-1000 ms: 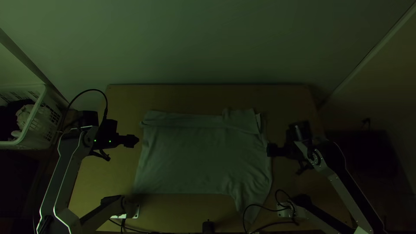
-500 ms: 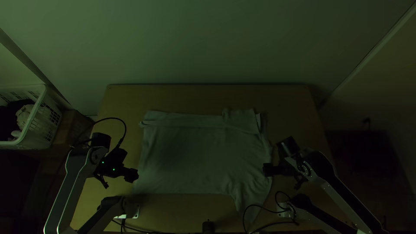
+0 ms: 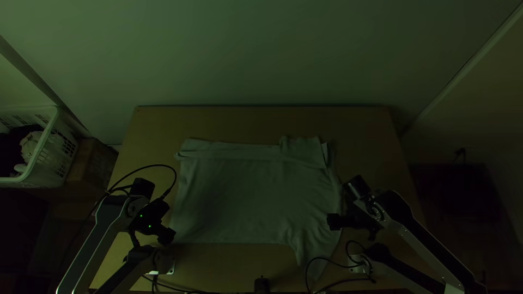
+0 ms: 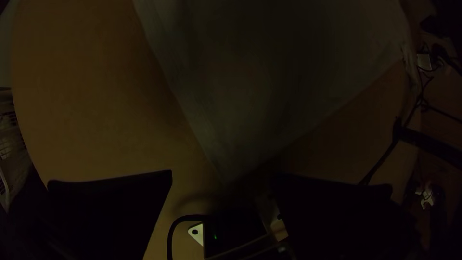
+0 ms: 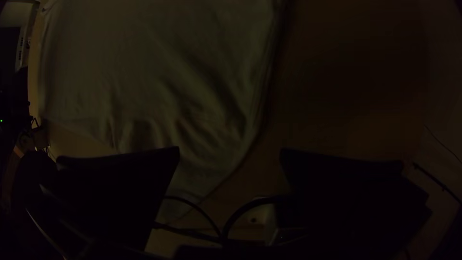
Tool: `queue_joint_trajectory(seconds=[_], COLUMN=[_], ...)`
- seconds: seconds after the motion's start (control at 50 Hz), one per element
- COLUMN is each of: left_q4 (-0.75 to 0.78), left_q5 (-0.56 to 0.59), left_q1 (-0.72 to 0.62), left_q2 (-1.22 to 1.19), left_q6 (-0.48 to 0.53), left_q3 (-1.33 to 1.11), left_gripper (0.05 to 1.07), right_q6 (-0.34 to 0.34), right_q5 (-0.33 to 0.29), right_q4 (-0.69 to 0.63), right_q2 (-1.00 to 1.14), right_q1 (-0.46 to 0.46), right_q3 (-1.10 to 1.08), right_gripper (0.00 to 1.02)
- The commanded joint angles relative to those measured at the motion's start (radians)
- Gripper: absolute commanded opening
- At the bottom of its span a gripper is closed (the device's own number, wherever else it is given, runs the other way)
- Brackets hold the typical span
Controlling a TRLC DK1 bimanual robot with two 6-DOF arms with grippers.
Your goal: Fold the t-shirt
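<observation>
The t-shirt [image 3: 250,190] is lying mostly spread across the middle of the light wooden table [image 3: 218,120], with a long, narrow band [image 3: 229,151] running along its far side like a turned-over strip and a short flap [image 3: 302,151] lying at that side's right end. At the near right, the cloth is bunching into soft wrinkles, and a tapering part [image 3: 315,264] is pointing toward the table's near edge. The left gripper [image 3: 168,236] is hanging by the shirt's near left corner, its two flat fingers [image 4: 110,212] standing wide apart and gripping nothing. The right gripper [image 3: 332,221] is hovering at the shirt's right side, above the wrinkled part, its fingers [image 5: 346,192] also standing well apart with no cloth pinched between them. Black cables [image 3: 340,262] are looping by the right arm's base, partly crossing the tapering part. A small black object [image 3: 262,285] is sitting at the table's near edge, between the arms' bases. Beyond the table's left side, a white slatted basket [image 3: 48,133] is holding pale cloth [image 3: 30,146] and something dark.
</observation>
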Motion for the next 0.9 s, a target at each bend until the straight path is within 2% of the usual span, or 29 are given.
queue_joint_trajectory(seconds=[0.0,0.04,0.16,0.42,0.5,0.56,0.76,0.82,0.88], left_q4=[-0.007,-0.007,0.014,0.042,0.057,0.068,0.083,0.099,0.119], left_q5=[-0.034,-0.063,-0.103,-0.106,-0.104,-0.106,-0.106,-0.104,-0.103], left_q1=[-0.029,-0.046,-0.081,-0.133,-0.156,-0.186,-0.247,-0.253,-0.264], left_q2=[0.039,0.048,0.065,0.146,0.172,0.18,0.208,0.211,0.215], left_q6=[0.029,0.029,0.027,0.021,0.015,0.004,-0.014,-0.016,-0.014], left_q3=[-0.046,-0.061,-0.094,-0.094,-0.091,-0.088,-0.086,-0.083,-0.088], left_gripper=[1.01,1.01,0.89,0.89,0.76,0.71,0.7,0.55,0.33], right_q6=[0.026,0.026,0.027,0.026,0.027,0.027,0.026,0.027,0.027], right_q5=[-0.016,-0.024,-0.035,-0.045,-0.047,-0.05,-0.059,-0.061,-0.061], right_q4=[-0.018,-0.018,-0.018,-0.007,-0.007,-0.007,-0.002,-0.002,-0.002], right_q2=[0.024,0.029,0.046,0.069,0.086,0.101,0.124,0.128,0.135], right_q1=[-0.001,-0.001,-0.001,-0.001,-0.001,-0.004,-0.007,-0.005,-0.007], right_q3=[-0.019,-0.019,-0.023,-0.042,-0.049,-0.058,-0.065,-0.069,-0.074], right_gripper=[0.95,0.95,0.95,0.95,0.95,0.95,0.95,0.95,0.95])
